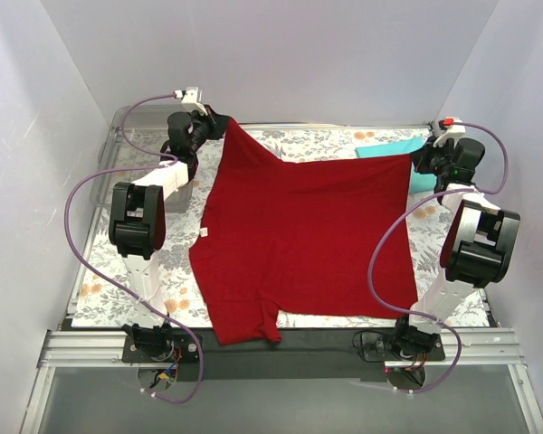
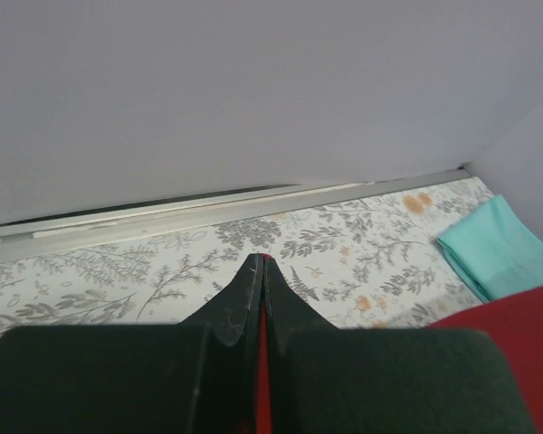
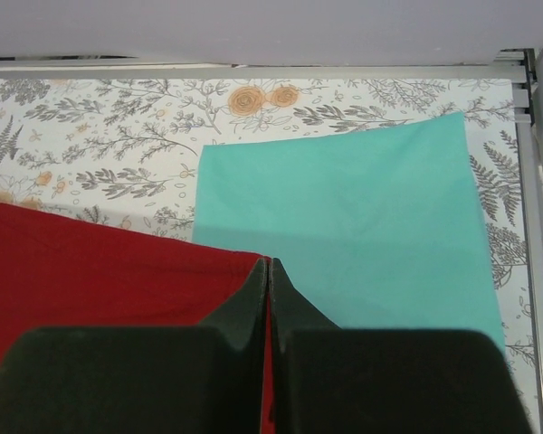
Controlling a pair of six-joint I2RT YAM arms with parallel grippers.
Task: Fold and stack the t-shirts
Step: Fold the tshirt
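Observation:
The dark red t-shirt (image 1: 303, 240) lies spread over the floral mat, its two far corners lifted. My left gripper (image 1: 221, 124) is shut on the far left corner; red cloth (image 2: 262, 362) shows between its pinched fingers. My right gripper (image 1: 418, 159) is shut on the far right corner, with red fabric (image 3: 100, 271) running left from its tips (image 3: 268, 264). The teal t-shirt (image 3: 344, 226), folded flat, lies at the back right under that held corner and shows as a teal patch (image 1: 389, 147) in the top view and as a teal corner (image 2: 498, 249) in the left wrist view.
A clear plastic tray (image 1: 127, 154) stands at the back left, beside the left arm. The floral mat (image 1: 109, 280) covers the table. White walls close in on three sides, and a metal rail (image 1: 281, 348) runs along the near edge.

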